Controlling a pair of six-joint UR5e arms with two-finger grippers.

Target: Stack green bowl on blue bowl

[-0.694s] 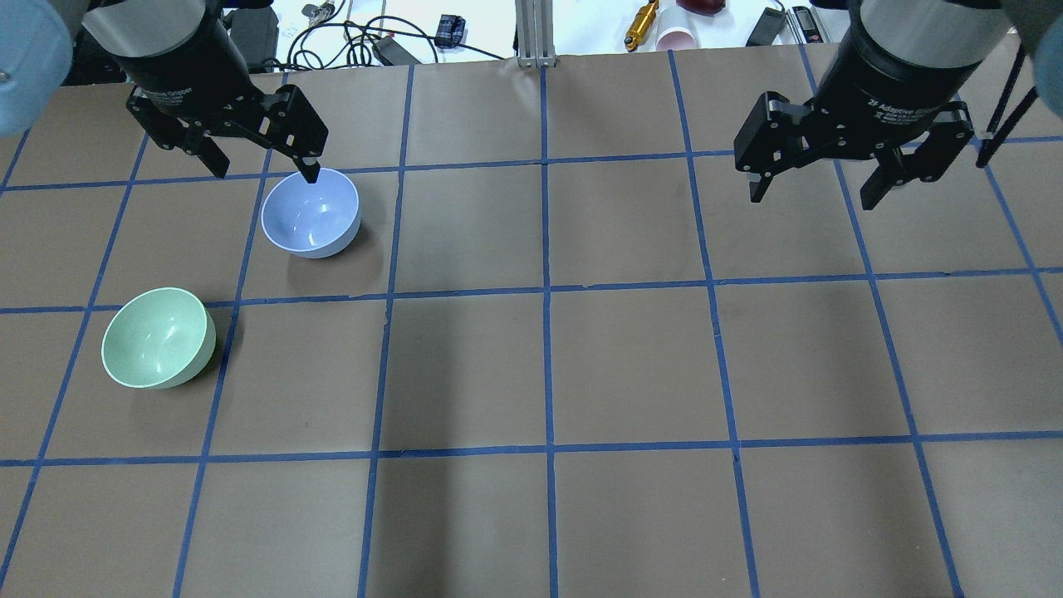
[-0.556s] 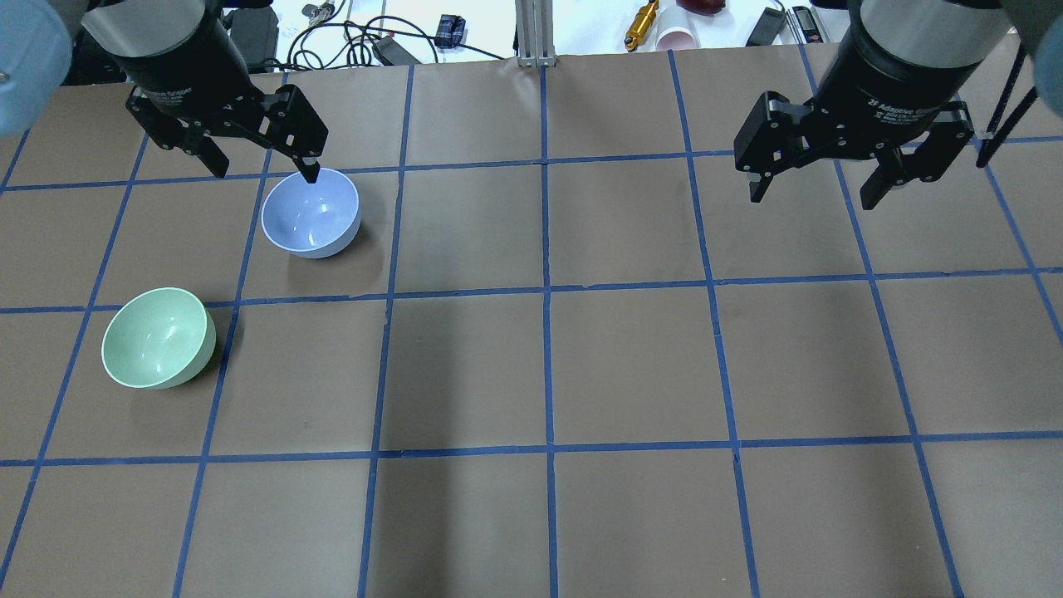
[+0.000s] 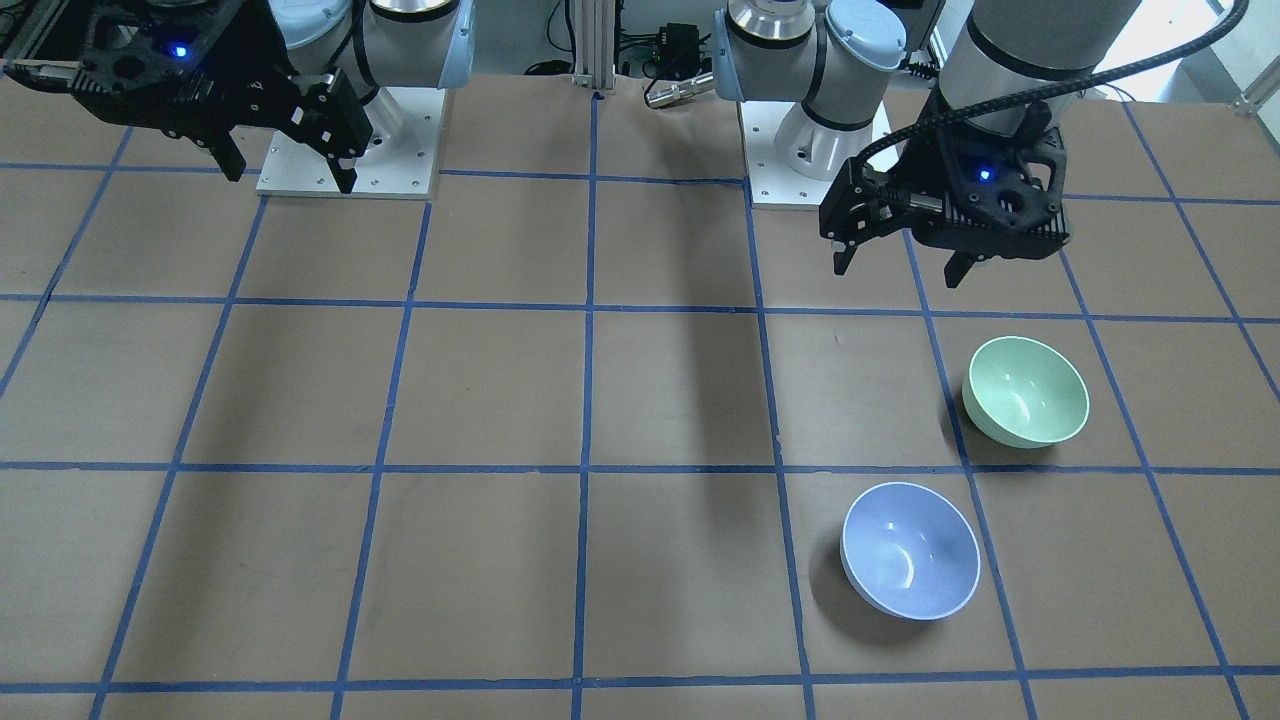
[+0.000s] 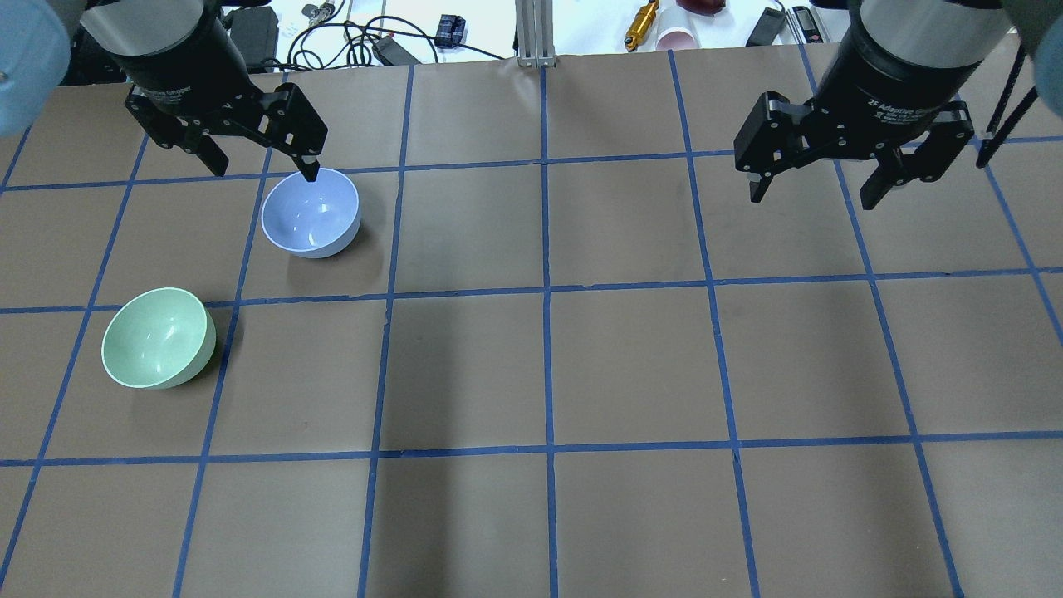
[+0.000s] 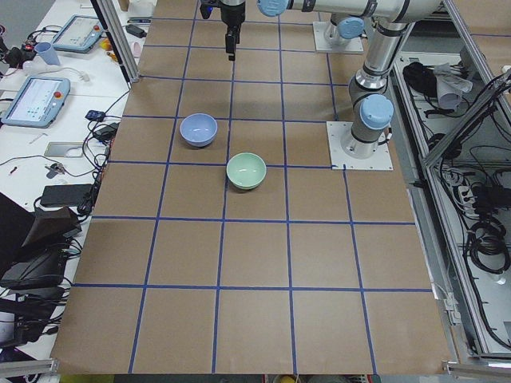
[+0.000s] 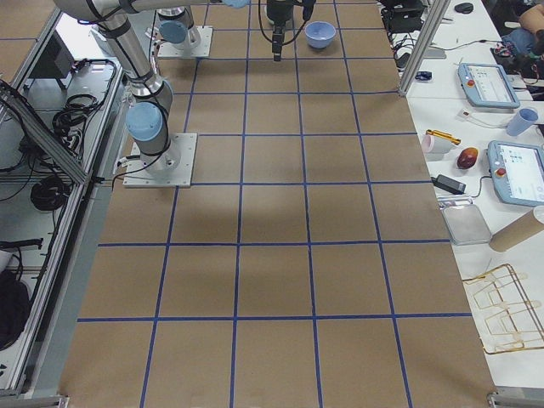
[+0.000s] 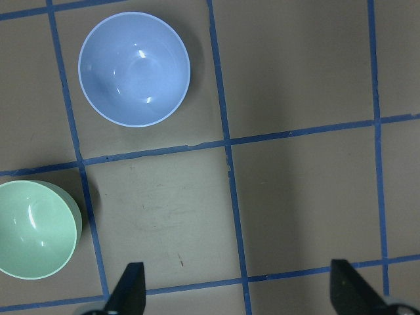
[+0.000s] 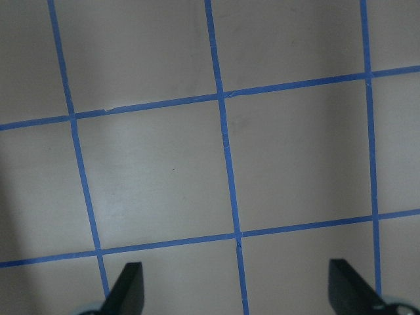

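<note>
I see two bowls, apart on the table's (image 4: 631,357) left side: one green bowl (image 4: 156,338), one blue bowl (image 4: 310,213). Two grippers, left gripper (image 4: 266,173) and right gripper (image 4: 810,199), hover with jaws spread wide, holding nothing. The right one's casing reads "Adaptive".

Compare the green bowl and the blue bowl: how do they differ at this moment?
Colour: the green bowl is pale mint, the blue bowl periwinkle. Place: the green bowl sits nearer the robot's base and further to its left; the blue bowl sits farther out across the table. Shared: both upright, empty, alike in shape and apparent size, standing apart, neither held.
</note>
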